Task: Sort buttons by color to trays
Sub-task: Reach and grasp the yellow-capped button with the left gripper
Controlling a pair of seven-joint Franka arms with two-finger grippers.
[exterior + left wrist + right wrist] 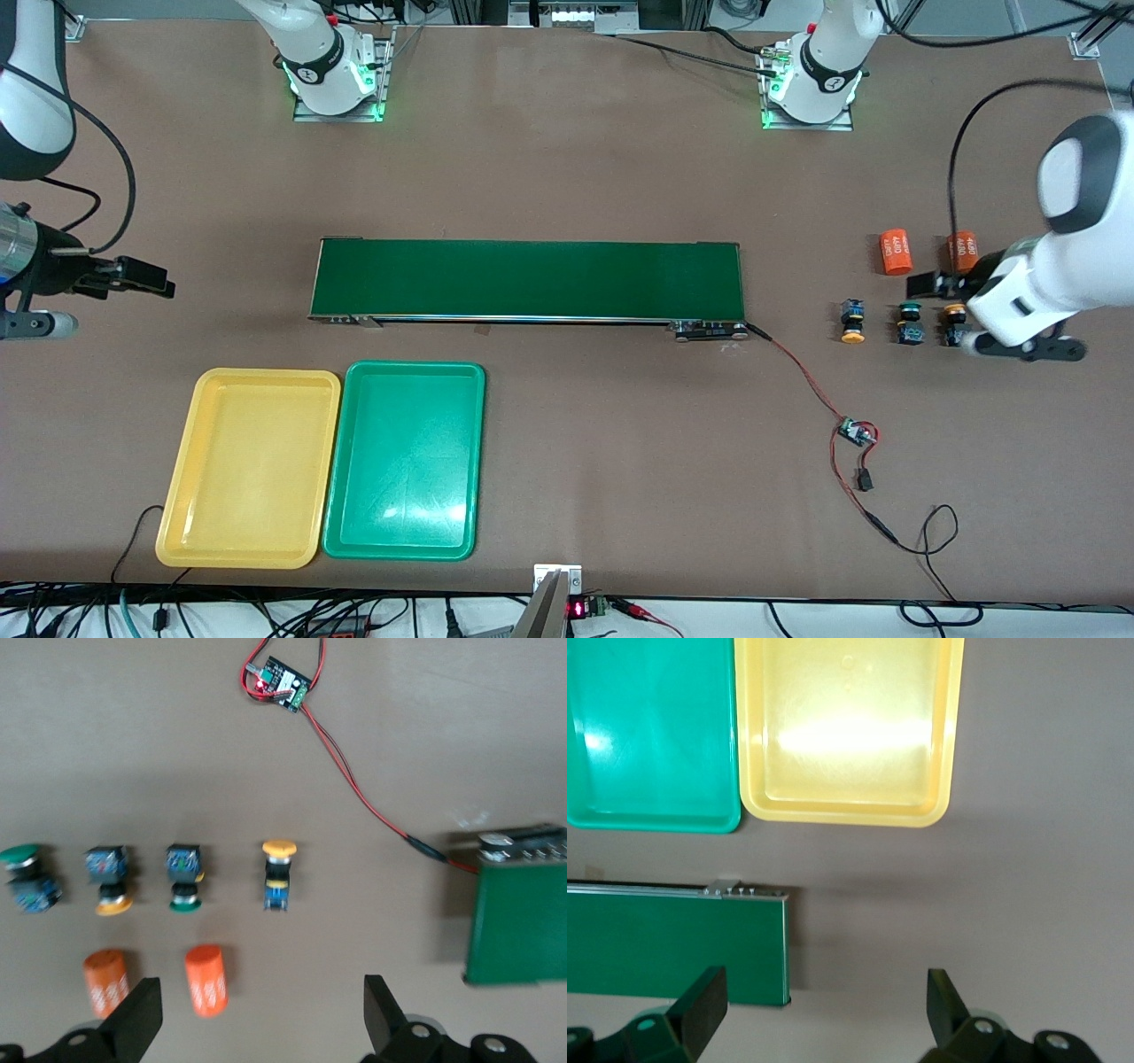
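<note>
Four buttons lie in a row at the left arm's end of the table. The left wrist view shows a yellow-capped one [278, 870], a green-capped one [183, 879], an orange-capped one [110, 881] and another green-capped one [27, 875]. The front view shows three of them [852, 321] [909, 322] [953, 324]; the left arm hides the fourth. My left gripper [930, 285] [257, 1019] is open and empty above the orange cylinders. My right gripper [146, 279] [824, 1010] is open and empty over bare table off the conveyor's end. The yellow tray [248, 467] [846, 726] and green tray [406, 461] [651, 726] lie side by side, empty.
Two orange cylinders [895, 252] [961, 251] lie just farther from the front camera than the buttons. The long dark-green conveyor belt [529, 279] spans the middle. A red wire runs from it to a small circuit board [856, 432] [277, 680].
</note>
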